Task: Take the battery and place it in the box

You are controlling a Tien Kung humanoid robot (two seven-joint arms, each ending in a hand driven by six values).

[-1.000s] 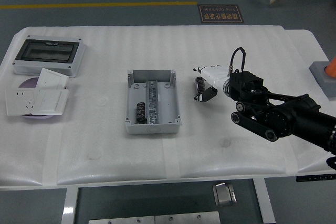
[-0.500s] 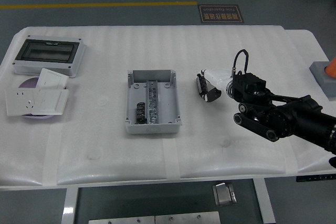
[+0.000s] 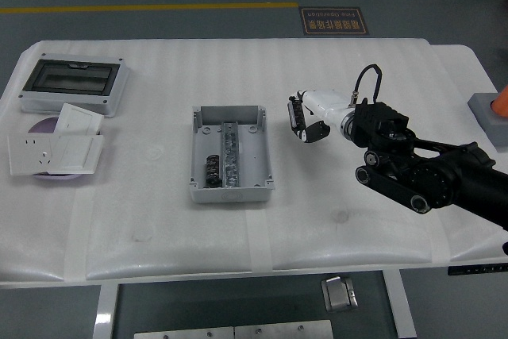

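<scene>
The open grey box (image 3: pixel 231 153) sits at the table's middle, with a grey metal rail along its floor. My right hand (image 3: pixel 306 120), white with black ribbed fingers, hovers just right of the box's upper right corner. Its fingers (image 3: pixel 298 112) are curled around a small dark piece that I take for the battery (image 3: pixel 310 129). Most of it shows between the fingertips. Another such dark piece is already in the box, left of the rail. My black right arm (image 3: pixel 429 176) comes in from the right edge. The left arm is out of view.
A grey enclosure with a dark clear lid (image 3: pixel 71 85) stands at the back left. White socket plates (image 3: pixel 55 148) lie over a purple disc (image 3: pixel 46 126) in front of it. A grey block (image 3: pixel 492 115) with something orange on it sits at the right edge.
My right hand has risen off the table, with its fingers still curled. The feet at the top right are gone.
</scene>
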